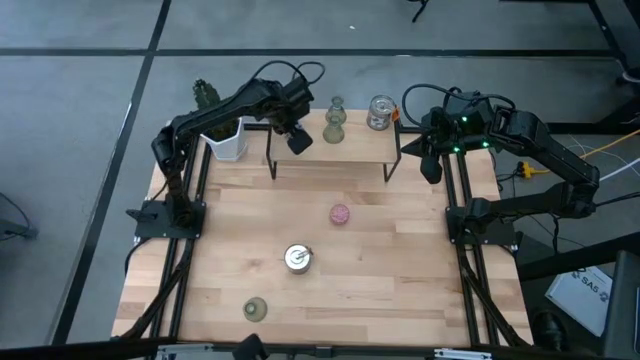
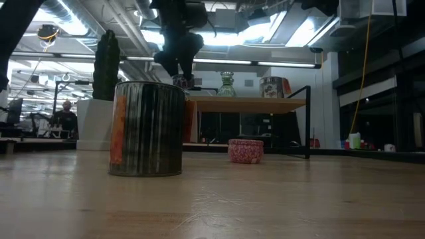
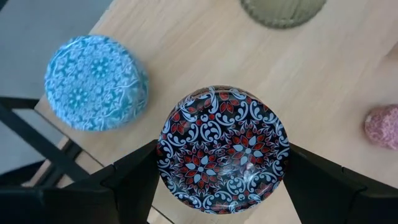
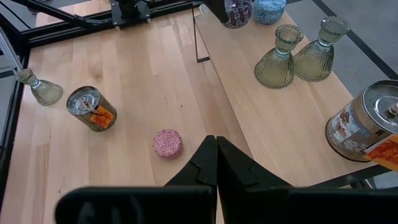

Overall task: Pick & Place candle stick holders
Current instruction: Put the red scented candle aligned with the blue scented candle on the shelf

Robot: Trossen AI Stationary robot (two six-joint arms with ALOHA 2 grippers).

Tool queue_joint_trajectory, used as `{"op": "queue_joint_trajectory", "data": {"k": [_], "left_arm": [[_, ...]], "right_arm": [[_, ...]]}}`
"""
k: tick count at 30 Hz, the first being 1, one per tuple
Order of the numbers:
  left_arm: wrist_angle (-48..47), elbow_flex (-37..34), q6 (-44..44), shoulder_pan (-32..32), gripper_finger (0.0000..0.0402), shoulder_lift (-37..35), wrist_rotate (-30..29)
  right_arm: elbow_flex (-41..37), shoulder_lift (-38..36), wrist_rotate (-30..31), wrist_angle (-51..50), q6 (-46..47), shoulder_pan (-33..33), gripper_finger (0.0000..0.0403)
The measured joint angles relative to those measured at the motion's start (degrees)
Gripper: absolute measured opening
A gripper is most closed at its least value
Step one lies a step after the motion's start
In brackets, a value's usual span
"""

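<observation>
My left gripper (image 1: pixel 298 138) is over the left part of the raised wooden shelf (image 1: pixel 350 150), shut on a dark round holder with a red and blue flower pattern (image 3: pixel 222 149). A blue round holder (image 3: pixel 93 81) stands on the shelf beside it. Two olive-green flared holders (image 4: pixel 277 59) (image 4: pixel 317 50) and a silvery cup (image 1: pixel 381 112) also stand on the shelf. On the table below are a pink holder (image 1: pixel 340 214), a silvery cup (image 1: pixel 297 258) and an olive holder (image 1: pixel 256 309). My right gripper (image 4: pixel 216 146) waits shut at the table's far right. My left gripper pinches the dark holder by two opposite sides of its round wall (image 3: pixel 166 155), one finger (image 3: pixel 134 177) on each side. The fingers come from above, pointing steeply down. The holder sits upright with its patterned top up and seems to hang just above the shelf.
A white pot with a green cactus (image 1: pixel 222 135) stands at the shelf's left end, close to my left arm. The shelf rests on thin black legs (image 1: pixel 273 165). Black frame rails (image 1: pixel 185 260) run along both table sides. Bare wood lies between the things on the table.
</observation>
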Motion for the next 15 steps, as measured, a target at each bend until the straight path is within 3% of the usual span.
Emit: {"op": "queue_joint_trajectory", "data": {"k": [15], "left_arm": [[-3.4,0.0,-2.4,0.1,0.0297,0.9,-0.7]], "right_arm": [[0.0,0.0,0.0,0.0,-0.4,0.0,0.0001]]}}
